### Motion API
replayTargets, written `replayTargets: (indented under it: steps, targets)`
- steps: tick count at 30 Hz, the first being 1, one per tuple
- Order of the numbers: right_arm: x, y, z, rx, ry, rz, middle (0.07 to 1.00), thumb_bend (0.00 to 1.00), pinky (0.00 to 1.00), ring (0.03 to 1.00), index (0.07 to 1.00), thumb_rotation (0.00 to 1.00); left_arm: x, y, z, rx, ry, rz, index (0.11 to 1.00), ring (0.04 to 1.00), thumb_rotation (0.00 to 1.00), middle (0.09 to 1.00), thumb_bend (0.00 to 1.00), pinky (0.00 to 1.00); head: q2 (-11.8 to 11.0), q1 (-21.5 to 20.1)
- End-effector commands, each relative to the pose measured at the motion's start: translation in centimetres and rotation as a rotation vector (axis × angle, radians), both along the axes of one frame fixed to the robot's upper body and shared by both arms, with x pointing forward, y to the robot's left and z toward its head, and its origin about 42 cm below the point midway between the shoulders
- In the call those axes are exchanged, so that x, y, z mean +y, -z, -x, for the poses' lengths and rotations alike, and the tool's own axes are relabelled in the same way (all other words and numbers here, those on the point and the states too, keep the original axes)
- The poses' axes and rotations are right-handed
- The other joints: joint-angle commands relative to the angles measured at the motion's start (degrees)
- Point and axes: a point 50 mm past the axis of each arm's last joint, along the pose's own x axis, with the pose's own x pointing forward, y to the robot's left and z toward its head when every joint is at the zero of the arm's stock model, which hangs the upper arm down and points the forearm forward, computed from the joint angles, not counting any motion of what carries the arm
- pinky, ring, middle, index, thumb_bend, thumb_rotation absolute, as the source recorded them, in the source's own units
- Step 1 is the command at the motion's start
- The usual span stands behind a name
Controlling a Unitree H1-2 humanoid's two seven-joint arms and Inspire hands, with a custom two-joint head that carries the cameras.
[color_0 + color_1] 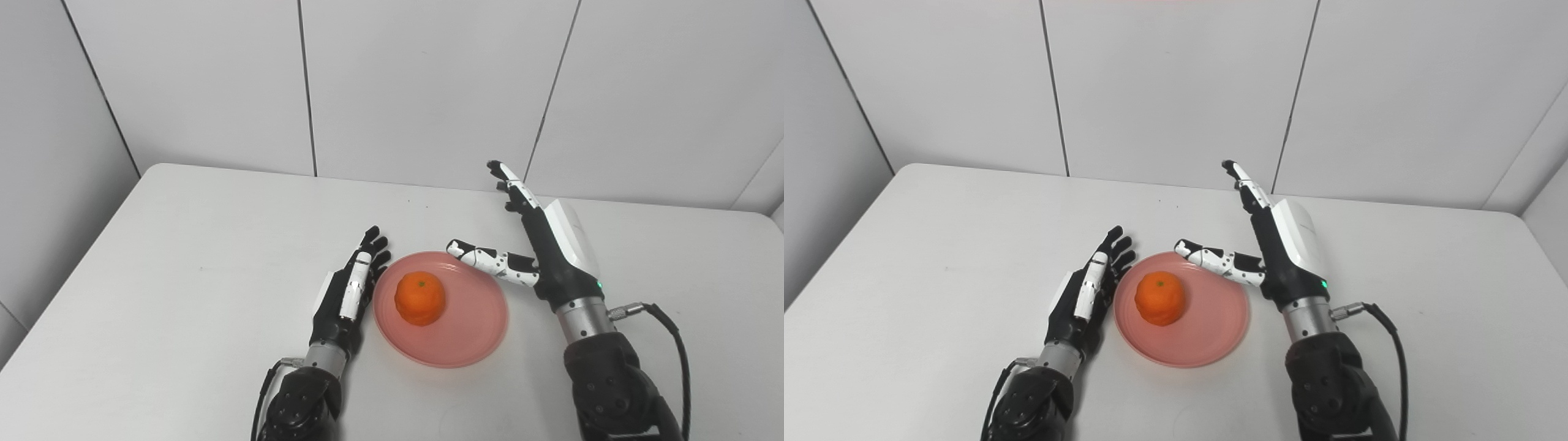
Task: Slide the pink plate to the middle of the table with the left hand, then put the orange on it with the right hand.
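A pink plate [471, 331] lies on the white table near its middle. An orange [419, 298] rests on the plate's left half. My left hand [349, 288] rests open on its side on the table against the plate's left rim, fingers pointing away from me. My right hand [539, 245] is raised just right of the plate, open, fingers stretched up and away, thumb reaching out over the plate's far right rim. It holds nothing and stands apart from the orange.
The white table [153, 275] ends at a panelled wall behind. A black cable [674, 343] loops off my right wrist on the table's right side.
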Motion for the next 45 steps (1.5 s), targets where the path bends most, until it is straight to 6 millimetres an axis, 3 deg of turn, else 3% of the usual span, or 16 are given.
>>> replayTargets:
  steps: [1, 6, 9, 13, 22, 35, 45]
  targets:
    - [-0.4, -1.2, 0.6, -0.059, 0.019, -0.044, 0.921, 0.83, 0.81, 0.888, 0.923, 0.96, 0.2, -0.3, 0.1, -0.009, -0.003, 0.001, 0.937, 0.939, 1.0, 0.949, 0.36, 0.93, -0.48, -0.16]
    - [-1.2, 1.1, 1.7, -0.033, 0.063, -0.143, 0.918, 0.78, 0.82, 0.889, 0.926, 1.0, 0.6, -0.1, 0.2, -0.013, -0.002, -0.001, 0.94, 0.94, 1.0, 0.951, 0.36, 0.94, -1.91, -0.23]
    - [-1.6, 2.5, 2.2, 0.028, 0.067, -0.301, 0.93, 0.75, 0.86, 0.909, 0.933, 1.0, 0.7, 0.1, 0.3, -0.02, -0.002, -0.007, 0.943, 0.941, 1.0, 0.953, 0.36, 0.95, -2.97, 0.11]
    - [-1.9, 3.7, 2.4, 0.132, 0.061, -0.469, 0.97, 0.6, 0.92, 0.953, 0.969, 1.0, 0.7, 0.1, 0.4, -0.032, -0.008, -0.002, 0.956, 0.953, 1.0, 0.965, 0.37, 0.96, -2.98, -0.18]
    - [-1.7, 4.7, 2.1, 0.194, 0.046, -0.583, 0.977, 0.33, 0.96, 0.965, 0.976, 1.0, 1.3, -0.1, 0.7, -0.094, -0.019, -0.02, 0.99, 0.989, 1.0, 0.998, 0.35, 1.0, -3.25, -0.83]
    - [-1.2, 6.9, 1.7, 0.259, 0.014, -0.674, 0.994, 0.25, 0.98, 0.981, 0.999, 1.0, 2.2, -0.2, 0.9, -0.15, -0.017, -0.054, 1.0, 1.0, 1.0, 1.0, 0.36, 1.0, -3.12, -1.69]
    - [-0.7, 7.3, 1.6, 0.299, 0.005, -0.71, 1.0, 0.24, 1.0, 1.0, 1.0, 1.0, 2.4, -0.3, 0.8, -0.159, -0.023, -0.079, 1.0, 1.0, 1.0, 1.0, 0.36, 1.0, -3.22, -1.38]
